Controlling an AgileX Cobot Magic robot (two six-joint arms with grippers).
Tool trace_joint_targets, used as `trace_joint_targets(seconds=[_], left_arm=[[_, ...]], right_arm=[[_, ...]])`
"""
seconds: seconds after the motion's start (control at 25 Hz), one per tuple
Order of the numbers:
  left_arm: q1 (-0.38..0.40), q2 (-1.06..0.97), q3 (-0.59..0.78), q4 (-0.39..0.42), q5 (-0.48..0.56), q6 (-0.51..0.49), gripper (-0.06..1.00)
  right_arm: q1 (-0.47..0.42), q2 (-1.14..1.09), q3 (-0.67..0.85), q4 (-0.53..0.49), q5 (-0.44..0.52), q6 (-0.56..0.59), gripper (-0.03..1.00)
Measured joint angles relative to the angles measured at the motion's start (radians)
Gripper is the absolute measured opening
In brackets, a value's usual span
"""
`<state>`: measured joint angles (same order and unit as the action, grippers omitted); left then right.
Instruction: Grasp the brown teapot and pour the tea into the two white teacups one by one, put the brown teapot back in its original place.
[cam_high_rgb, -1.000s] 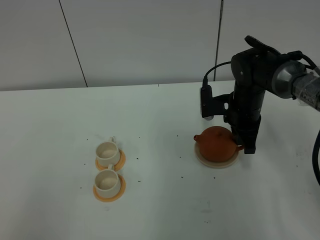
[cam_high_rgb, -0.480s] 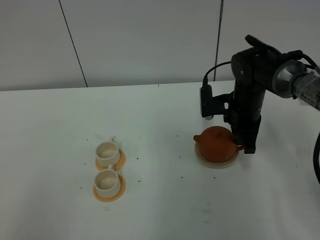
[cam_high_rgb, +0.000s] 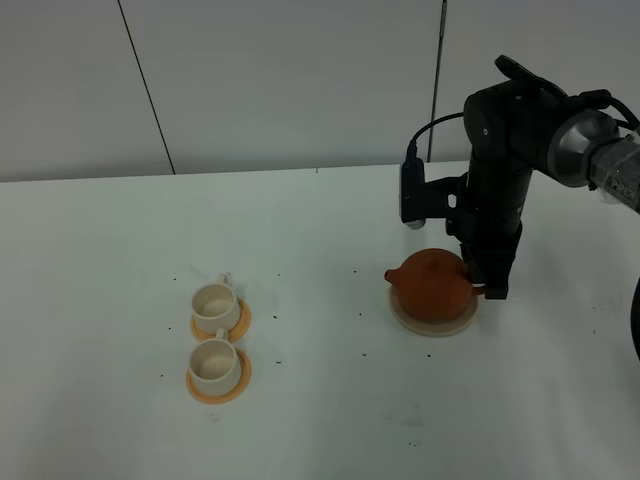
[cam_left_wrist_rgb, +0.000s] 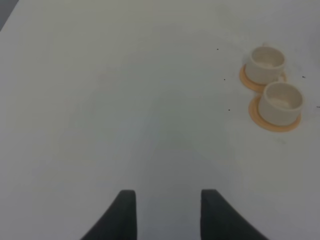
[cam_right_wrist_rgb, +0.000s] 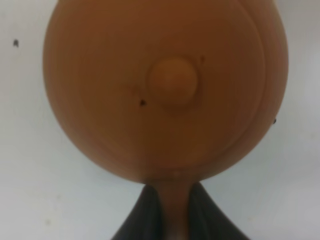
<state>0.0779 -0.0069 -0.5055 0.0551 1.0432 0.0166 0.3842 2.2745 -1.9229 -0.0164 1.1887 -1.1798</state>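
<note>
The brown teapot (cam_high_rgb: 432, 288) sits over the beige coaster, its original place (cam_high_rgb: 437, 323), right of centre; I cannot tell whether it still touches it. My right gripper (cam_high_rgb: 487, 288) is shut on the loop handle (cam_right_wrist_rgb: 173, 210), and the right wrist view looks straight down on the teapot (cam_right_wrist_rgb: 165, 90) and its lid knob. The two white teacups (cam_high_rgb: 215, 302) (cam_high_rgb: 212, 363) stand on orange saucers at the left, one behind the other. In the left wrist view my left gripper (cam_left_wrist_rgb: 167, 202) is open over bare table, with the teacups (cam_left_wrist_rgb: 266, 62) (cam_left_wrist_rgb: 282, 100) well off to one side.
The white table (cam_high_rgb: 330, 400) carries a few small dark specks. A pale panelled wall (cam_high_rgb: 300, 80) rises behind its far edge. A black cable (cam_high_rgb: 420, 150) loops at the right arm's wrist.
The right arm has risen a little, and the teapot has shifted slightly up and left with it. The teacups have not moved.
</note>
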Motion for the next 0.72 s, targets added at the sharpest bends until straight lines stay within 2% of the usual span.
trace_joint_targets(seconds=[0.36,0.72], left_arm=[[0.0,0.0,0.0,0.0,0.0,0.0,0.37],[0.0,0.0,0.0,0.0,0.0,0.0,0.37]], right_arm=[[0.0,0.0,-0.018,0.016,0.014,0.028,0.09],[-0.015,0.0,-0.115,0.094,0.03,0.146,0.09]])
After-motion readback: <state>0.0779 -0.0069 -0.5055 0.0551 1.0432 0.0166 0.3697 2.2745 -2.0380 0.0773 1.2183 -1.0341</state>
